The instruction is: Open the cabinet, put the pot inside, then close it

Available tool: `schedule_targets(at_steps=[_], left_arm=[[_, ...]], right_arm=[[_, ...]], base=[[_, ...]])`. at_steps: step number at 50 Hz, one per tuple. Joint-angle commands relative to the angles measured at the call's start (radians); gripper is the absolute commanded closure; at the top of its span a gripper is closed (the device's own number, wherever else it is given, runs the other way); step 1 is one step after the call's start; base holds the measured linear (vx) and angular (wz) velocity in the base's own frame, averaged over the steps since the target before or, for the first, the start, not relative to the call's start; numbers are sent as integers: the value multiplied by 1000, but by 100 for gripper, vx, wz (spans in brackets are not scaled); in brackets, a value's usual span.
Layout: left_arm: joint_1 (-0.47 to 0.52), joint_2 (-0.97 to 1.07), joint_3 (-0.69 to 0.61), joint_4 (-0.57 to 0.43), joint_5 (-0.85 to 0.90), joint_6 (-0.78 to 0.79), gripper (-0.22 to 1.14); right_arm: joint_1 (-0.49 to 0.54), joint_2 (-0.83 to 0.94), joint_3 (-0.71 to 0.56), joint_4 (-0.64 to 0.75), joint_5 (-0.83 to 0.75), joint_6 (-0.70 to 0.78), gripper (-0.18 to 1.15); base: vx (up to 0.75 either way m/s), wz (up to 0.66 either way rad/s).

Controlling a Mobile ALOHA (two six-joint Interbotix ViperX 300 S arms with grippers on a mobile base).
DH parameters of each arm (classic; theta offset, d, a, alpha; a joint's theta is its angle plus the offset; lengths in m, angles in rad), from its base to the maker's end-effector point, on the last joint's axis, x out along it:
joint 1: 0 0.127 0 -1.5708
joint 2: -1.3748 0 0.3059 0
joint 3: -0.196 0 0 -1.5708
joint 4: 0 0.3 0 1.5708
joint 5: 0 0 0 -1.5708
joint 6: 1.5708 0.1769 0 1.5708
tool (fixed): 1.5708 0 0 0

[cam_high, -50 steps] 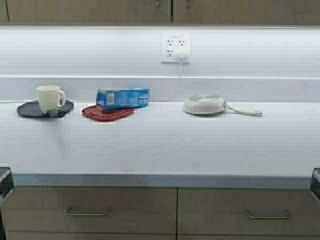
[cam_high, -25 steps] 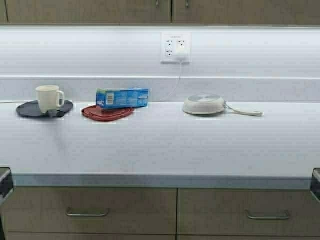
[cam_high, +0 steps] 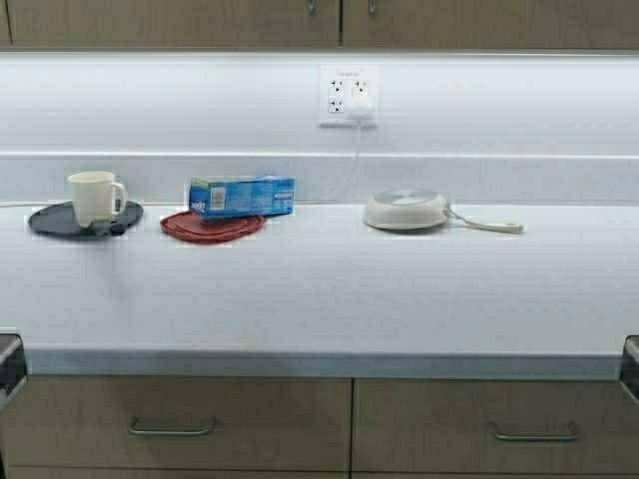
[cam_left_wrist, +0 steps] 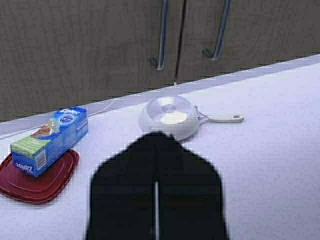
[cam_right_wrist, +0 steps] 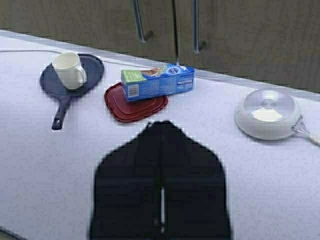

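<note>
The cabinet (cam_high: 200,22) runs along the top of the high view, its two tan doors closed, with only the handle ends (cam_high: 311,6) showing. Its doors (cam_left_wrist: 90,50) and bar handles (cam_left_wrist: 161,35) also face the left wrist view, and the doors (cam_right_wrist: 240,30) appear again in the right wrist view. The pot is out of view. My left gripper (cam_left_wrist: 157,135) is shut and empty, held above the counter short of the cream pan (cam_left_wrist: 169,116). My right gripper (cam_right_wrist: 161,123) is shut and empty too, above the counter near the red lid (cam_right_wrist: 135,106).
On the white counter (cam_high: 319,289) stand a cream mug (cam_high: 94,197) on a dark skillet (cam_high: 55,220), a blue Ziploc box (cam_high: 242,195) on a red lid (cam_high: 212,227), and a cream frying pan (cam_high: 405,211). A wall outlet (cam_high: 348,96) holds a plug. Drawers (cam_high: 170,424) lie below.
The whole scene has shifted slightly left in the high view, so the robot has moved a little to the right. Nothing on the counter has moved, and both grippers stay shut.
</note>
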Motion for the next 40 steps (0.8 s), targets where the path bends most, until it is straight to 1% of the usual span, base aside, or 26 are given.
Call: schedule_targets(at_steps=[1, 40], left_arm=[[-2, -6, -9, 0, -6, -2, 88], [-2, -3, -5, 0, -12, -2, 88]], right_arm=[[2, -5, -12, 0, -9, -2, 90], [2, 14, -6, -2, -9, -3, 90]], base=[[1, 0], [1, 0]])
